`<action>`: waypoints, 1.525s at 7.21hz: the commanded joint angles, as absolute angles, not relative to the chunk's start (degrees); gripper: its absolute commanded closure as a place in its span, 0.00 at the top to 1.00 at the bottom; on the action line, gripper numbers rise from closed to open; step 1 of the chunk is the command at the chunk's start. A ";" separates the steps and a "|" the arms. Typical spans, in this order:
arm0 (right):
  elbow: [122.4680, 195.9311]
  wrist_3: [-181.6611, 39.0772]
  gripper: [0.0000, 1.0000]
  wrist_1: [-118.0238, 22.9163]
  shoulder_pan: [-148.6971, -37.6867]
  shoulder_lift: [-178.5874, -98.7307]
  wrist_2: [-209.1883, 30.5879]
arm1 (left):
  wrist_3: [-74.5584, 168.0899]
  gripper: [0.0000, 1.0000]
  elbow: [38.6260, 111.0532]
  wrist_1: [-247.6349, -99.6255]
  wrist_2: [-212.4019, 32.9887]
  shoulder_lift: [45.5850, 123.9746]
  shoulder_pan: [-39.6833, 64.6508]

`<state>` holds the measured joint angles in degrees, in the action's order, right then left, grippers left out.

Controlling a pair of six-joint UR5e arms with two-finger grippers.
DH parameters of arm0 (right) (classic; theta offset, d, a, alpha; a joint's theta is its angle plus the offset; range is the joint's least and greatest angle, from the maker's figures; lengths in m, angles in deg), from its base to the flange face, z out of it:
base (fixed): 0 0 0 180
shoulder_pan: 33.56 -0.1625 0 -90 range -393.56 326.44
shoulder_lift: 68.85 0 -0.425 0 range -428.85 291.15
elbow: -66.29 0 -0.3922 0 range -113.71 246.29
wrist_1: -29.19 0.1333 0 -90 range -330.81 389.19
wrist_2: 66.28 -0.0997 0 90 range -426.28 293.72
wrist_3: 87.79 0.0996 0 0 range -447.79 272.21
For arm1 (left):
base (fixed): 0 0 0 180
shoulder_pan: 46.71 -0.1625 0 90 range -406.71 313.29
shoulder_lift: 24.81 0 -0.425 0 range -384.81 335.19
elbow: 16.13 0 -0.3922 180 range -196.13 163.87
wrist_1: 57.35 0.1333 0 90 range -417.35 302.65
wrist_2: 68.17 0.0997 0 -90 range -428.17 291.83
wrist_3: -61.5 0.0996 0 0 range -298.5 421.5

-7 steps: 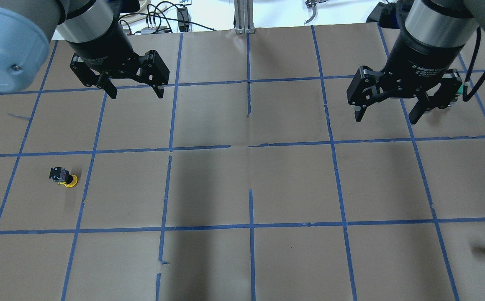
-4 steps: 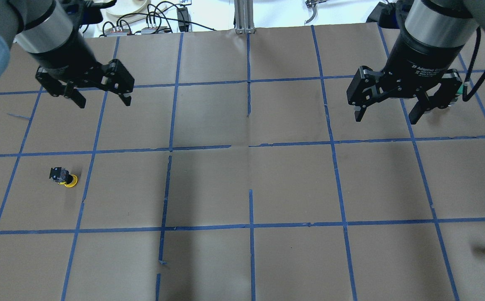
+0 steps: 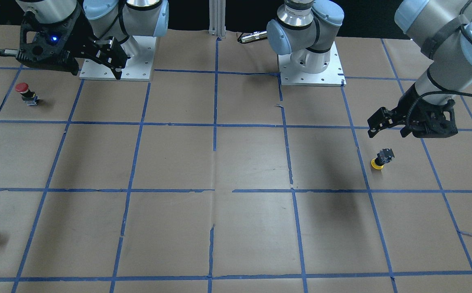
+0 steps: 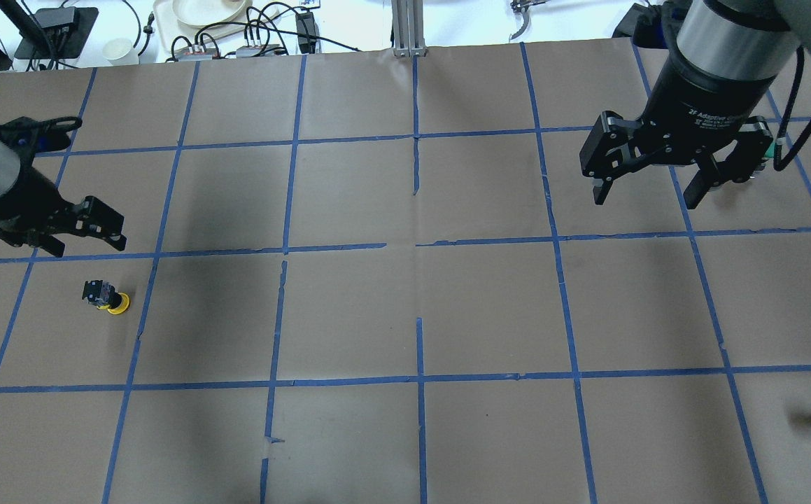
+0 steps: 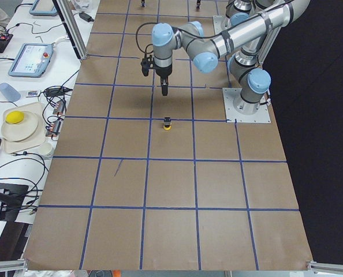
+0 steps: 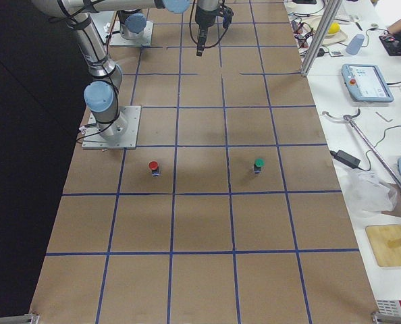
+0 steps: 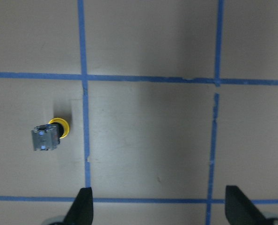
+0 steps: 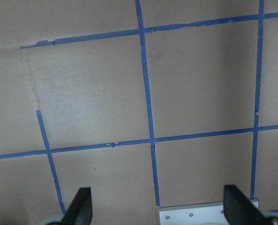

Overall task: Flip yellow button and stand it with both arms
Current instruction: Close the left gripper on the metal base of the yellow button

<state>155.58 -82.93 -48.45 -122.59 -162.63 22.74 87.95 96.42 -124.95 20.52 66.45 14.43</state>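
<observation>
Yellow-capped small push button [image 4: 106, 297], black-grey block body, lies sideways on the brown paper table [image 4: 489, 308]; just beyond, the black two-finger left gripper [image 4: 89, 248] hovers spread, and should centre over that body before descending; farther off, the right gripper [image 4: 644, 201] hangs spread too.

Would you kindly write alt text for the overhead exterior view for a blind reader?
A yellow button sits on a brown table gridded with blue tape, the open left gripper hovering near it; the open right gripper hangs far across.
</observation>
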 commanded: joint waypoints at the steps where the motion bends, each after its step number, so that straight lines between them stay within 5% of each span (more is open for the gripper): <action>1: 155.59 -82.87 1.00 -48.41 -122.59 -162.63 22.67 | 93.57 0.99 103.03 -111.10 20.68 73.24 9.54; 3: 155.59 -82.87 1.00 -48.42 -122.59 -162.63 22.67 | 93.58 0.99 102.79 -110.44 20.77 76.87 9.36; 4: 155.59 -82.87 1.00 -48.50 -122.59 -162.63 22.75 | 93.58 0.91 103.05 -110.52 20.86 76.87 9.45; 5: 155.50 -82.87 1.00 -48.50 -122.59 -162.63 22.67 | 93.84 0.55 102.70 -110.61 21.29 76.96 9.45; 6: 155.59 -82.87 1.00 -48.50 -122.59 -162.63 22.75 | 93.67 0.29 102.52 -110.53 21.39 76.88 9.45; 7: 155.59 -82.87 1.00 -48.42 -122.59 -162.63 22.67 | 93.75 0.18 102.44 -110.44 21.30 76.79 9.36; 11: 155.50 -82.52 1.00 -48.67 -122.42 -162.37 21.80 | 94.19 0.15 95.43 -128.73 3.89 75.12 11.20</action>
<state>155.53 -82.55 -48.44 -122.55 -162.64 22.43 94.14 98.36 -120.70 12.78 75.78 10.50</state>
